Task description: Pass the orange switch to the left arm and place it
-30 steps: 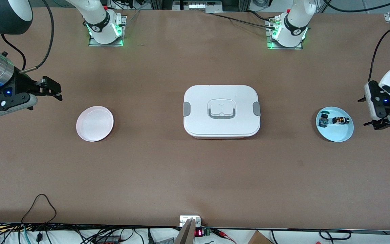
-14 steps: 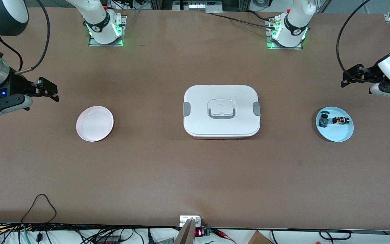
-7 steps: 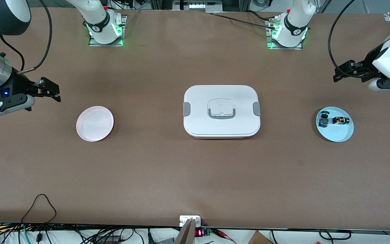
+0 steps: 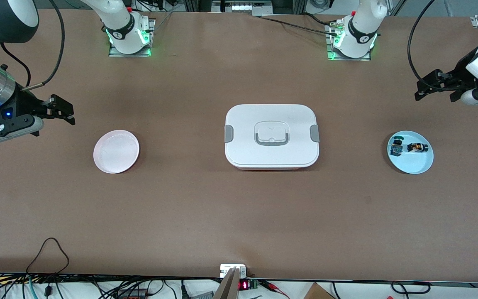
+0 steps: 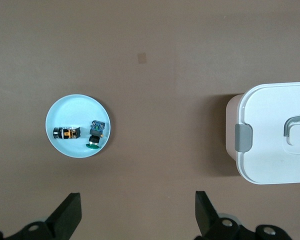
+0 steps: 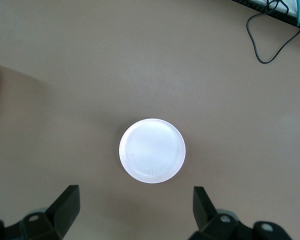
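Observation:
The orange switch (image 4: 417, 147) lies on its side on a light blue plate (image 4: 419, 165) at the left arm's end of the table. In the left wrist view the orange switch (image 5: 66, 133) shows on the same blue plate (image 5: 75, 102). My left gripper (image 4: 433, 99) hangs open and empty over bare table between that plate and the left arm's base. The white box (image 4: 243, 124) stands at mid-table, and its clip end (image 5: 270, 115) shows in the left wrist view. My right gripper (image 4: 58, 120) is open and empty over bare table beside a pink plate (image 4: 116, 151).
A teal-topped switch (image 4: 397, 146) shares the blue plate with the orange one. The pink plate (image 6: 152, 150) holds nothing. Cables (image 4: 48, 249) lie along the table's front edge.
The left gripper rose from beside the blue plate, swung toward its base, and over the last half second eased back a little. The right gripper barely shifted.

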`<state>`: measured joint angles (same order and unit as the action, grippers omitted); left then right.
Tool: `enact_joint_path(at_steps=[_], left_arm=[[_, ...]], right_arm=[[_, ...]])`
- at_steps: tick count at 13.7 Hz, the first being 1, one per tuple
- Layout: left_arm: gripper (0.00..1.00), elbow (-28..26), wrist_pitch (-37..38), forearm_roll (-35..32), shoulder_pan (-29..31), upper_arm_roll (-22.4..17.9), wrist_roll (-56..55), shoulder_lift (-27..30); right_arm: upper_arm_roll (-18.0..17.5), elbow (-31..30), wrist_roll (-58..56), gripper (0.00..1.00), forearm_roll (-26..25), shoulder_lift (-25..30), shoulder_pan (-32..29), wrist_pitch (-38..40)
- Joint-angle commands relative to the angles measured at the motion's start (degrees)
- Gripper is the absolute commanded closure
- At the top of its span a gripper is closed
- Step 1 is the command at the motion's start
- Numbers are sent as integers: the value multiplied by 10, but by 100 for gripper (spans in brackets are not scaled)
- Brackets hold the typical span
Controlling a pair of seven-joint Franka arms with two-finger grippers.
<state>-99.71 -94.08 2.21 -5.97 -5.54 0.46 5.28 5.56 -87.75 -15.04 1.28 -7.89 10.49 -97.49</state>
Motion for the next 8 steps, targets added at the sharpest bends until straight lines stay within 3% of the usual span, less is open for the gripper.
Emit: enact_joint_path(at_steps=[1,8], left_arm=[[0,-31,-15,-9,9,4,10,23],[0,-44,3,-10,9,7,-8,35]], right_arm=[[-2,3,3,0,7,1,0,-1],[-2,2,3,0,6,2,1,7]])
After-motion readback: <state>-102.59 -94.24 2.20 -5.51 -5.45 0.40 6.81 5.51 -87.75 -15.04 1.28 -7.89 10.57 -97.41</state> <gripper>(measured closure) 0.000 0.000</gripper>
